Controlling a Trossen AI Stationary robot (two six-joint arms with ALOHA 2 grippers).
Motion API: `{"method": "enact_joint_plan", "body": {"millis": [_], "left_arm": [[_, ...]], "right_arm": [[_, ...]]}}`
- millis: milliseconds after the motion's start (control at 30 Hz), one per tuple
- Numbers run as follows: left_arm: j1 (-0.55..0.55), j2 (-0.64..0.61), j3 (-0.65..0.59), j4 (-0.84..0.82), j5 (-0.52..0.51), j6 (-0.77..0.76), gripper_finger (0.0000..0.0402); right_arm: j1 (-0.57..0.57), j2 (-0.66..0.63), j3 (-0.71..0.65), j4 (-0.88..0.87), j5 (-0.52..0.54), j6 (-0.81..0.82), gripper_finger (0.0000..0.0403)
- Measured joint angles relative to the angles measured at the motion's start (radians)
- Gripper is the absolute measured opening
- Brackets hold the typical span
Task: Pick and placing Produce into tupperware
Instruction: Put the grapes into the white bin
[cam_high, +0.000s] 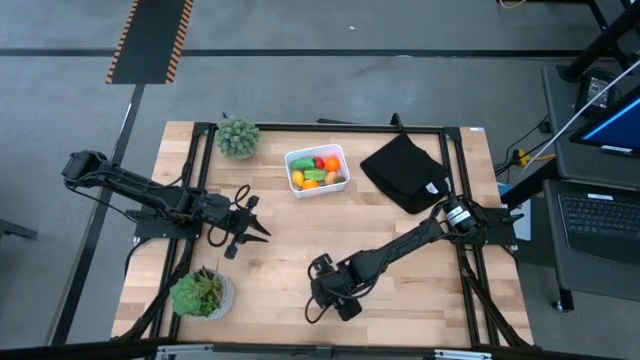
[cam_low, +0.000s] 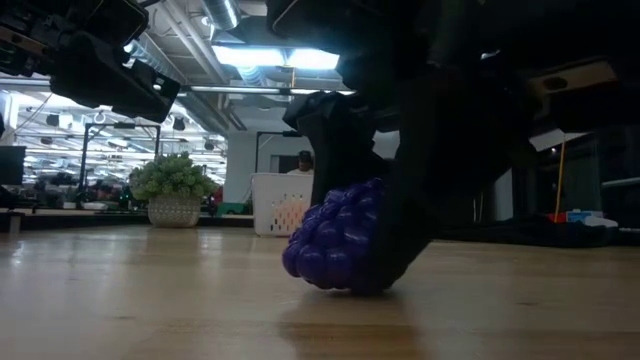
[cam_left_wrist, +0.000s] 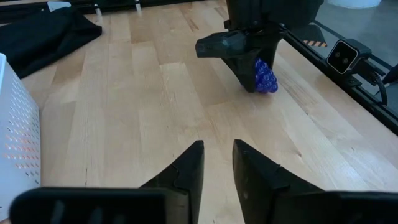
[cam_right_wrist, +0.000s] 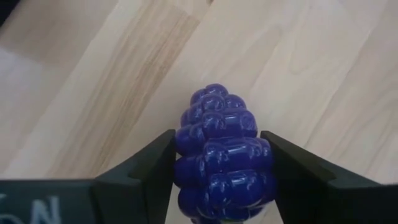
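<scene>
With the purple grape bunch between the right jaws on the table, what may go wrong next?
1. The right gripper holds the grape bunch by its rounded, bumpy sides, so it may slip during lifting.
2. The tub already contains several produce pieces; the grapes could land on them and roll out.

Purple grapes (cam_right_wrist: 221, 158) low on the table, white tub (cam_high: 317, 171) with food up top.
Bumpy, shiny purple bunch sitting on the wood, squeezed between two dark fingers, low and a bit right of the middle in the high view. Small white tub with round corners, top middle, standing flat, holding little toy foods (cam_high: 318, 170): yellow, orange, red and green, all bunched together inside.
</scene>
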Motion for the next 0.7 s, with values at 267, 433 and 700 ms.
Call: {"method": "enact_joint_plan", "body": {"millis": [267,433,700], "left_arm": [[0.000,0.000,0.000,0.000,0.000,0.000,0.0086],[0.000,0.000,0.000,0.000,0.000,0.000,0.0090],[0.000,0.000,0.000,0.000,0.000,0.000,0.0080]], "right_arm": [[-0.008,0.000,0.000,0.000,-0.004,0.090,0.0226],[-0.015,-0.002,0.037,-0.053,0.004,0.090,0.0213],[-0.055,-0.004,0.202,-0.283,0.084,0.075,0.0218]]}}
